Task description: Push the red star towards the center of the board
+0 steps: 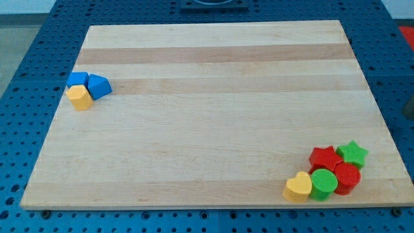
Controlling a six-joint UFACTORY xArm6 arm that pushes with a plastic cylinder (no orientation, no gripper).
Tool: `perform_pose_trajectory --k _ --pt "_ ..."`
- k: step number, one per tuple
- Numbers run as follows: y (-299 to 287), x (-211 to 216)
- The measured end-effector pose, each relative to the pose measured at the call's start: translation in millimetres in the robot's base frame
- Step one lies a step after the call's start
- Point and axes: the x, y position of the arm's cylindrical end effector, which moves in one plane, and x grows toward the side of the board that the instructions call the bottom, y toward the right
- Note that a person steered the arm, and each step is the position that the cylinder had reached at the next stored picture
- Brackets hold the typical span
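Note:
The red star [325, 157] lies near the bottom right corner of the wooden board [213, 123], far from the board's middle. It touches a green star [354, 153] on its right, a green round block [323, 183] below it and a red round block [347, 177] at its lower right. A yellow heart [298, 187] sits left of the green round block. My tip does not show. Only a dark blur at the view's right edge [411, 107], off the board, hints at the rod.
At the board's left edge sit a blue cube [77, 79], a blue wedge-like block [99, 85] and a yellow block [80, 98], all touching. A blue perforated table [26, 52] surrounds the board.

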Motion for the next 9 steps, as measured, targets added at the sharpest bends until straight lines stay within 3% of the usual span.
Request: perform_pose_trajectory --k 2,3,4,5,7,9 --pt "-30 92" --pt "-94 99" --pt "-192 81" --pt "-306 31" --pt "-359 -19" --pt "-399 -28"
